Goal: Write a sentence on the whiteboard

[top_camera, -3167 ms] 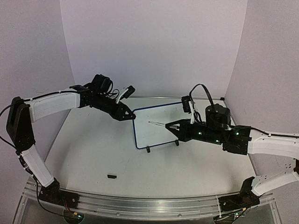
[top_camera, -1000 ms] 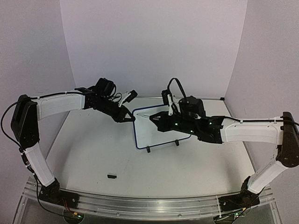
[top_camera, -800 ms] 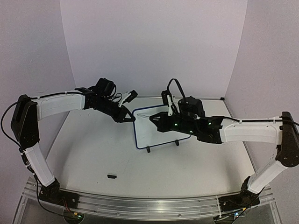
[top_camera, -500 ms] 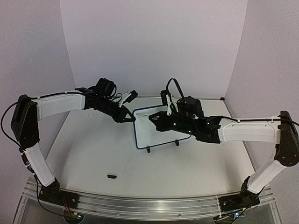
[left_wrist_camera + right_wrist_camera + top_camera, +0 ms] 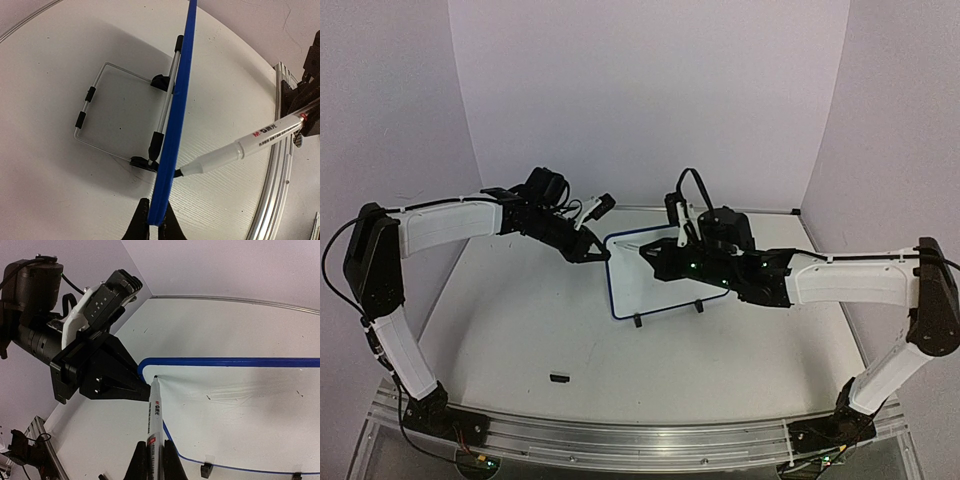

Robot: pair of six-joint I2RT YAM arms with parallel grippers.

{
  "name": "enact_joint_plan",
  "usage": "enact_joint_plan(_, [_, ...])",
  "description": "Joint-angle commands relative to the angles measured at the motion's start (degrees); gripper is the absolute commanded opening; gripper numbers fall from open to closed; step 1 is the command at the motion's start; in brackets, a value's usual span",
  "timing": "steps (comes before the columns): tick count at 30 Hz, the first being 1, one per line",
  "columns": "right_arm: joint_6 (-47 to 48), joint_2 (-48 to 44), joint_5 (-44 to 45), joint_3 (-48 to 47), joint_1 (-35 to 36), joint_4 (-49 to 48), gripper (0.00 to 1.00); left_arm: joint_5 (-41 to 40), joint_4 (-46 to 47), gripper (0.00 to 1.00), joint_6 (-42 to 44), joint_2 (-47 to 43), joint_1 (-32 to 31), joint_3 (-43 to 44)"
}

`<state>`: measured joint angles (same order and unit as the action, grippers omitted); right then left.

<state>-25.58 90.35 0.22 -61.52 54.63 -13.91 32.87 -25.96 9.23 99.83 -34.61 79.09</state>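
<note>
- At bottom centre of the left wrist view, the left gripper (image 5: pixel 154 210) is pressed together on the blue rim of the whiteboard (image 5: pixel 176 105), pinching its edge.
- Right gripper (image 5: pixel 153 452), bottom centre of its own view, clamps the marker (image 5: pixel 154 412) by the barrel. The black tip meets the board face at its upper-left corner.
- Whiteboard stands upright at centre of the top view, carried on a wire stand (image 5: pixel 97 107) with black feet. Its white face shows faint grey streaks.
- Clearance: the left gripper's black body sits just left of the marker tip.
- White table (image 5: pixel 510 320) extends left and in front of the board. A small black piece (image 5: pixel 559 378) lies on it, well apart from the board. A metal rail (image 5: pixel 640 438) runs along the lower edge.
</note>
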Motion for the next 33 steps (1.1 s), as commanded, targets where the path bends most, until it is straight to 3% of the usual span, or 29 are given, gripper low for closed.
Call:
enact_joint_plan(1, [-0.43,-0.12,3.08,-1.31,-0.2,-2.17,0.0,-1.68,-0.38,0.0,1.43,0.19,-0.55,1.51])
enact_joint_plan(19, [-0.67,-4.81,7.24,2.41,-0.19,-1.47,0.0,-1.96,-0.5,0.0,1.54,-0.06,-0.55,1.5])
enact_joint_plan(33, [0.07,-4.64,-1.6,1.83,-0.2,-1.21,0.0,-2.09,-0.58,0.0,1.59,-0.08,-0.66,1.61])
